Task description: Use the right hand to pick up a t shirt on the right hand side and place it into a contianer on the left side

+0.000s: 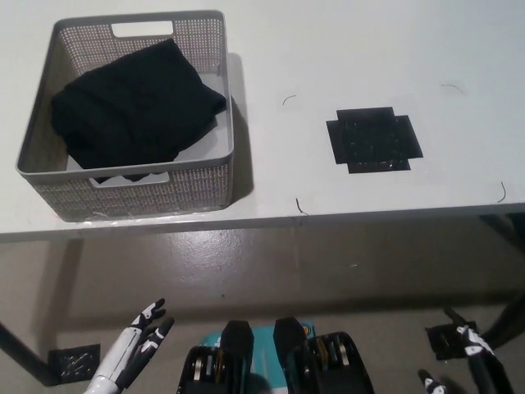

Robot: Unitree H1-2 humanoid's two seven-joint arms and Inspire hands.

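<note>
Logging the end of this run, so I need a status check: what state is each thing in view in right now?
Black t-shirt: folded, lying inside the basket.
Grey basket: upright on the table's left side, holding the shirt.
White table: bears the basket and a black tape mark.
Left robot hand: open, low beside the body, below the table edge.
Right robot hand: open, low at the bottom right, holding nothing.

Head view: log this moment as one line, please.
black folded t shirt: inside grey perforated plastic basket, table left | black right hand: low, off table, open, empty | white left hand: resting lower left, open | black cross-shaped mark: bare
</note>
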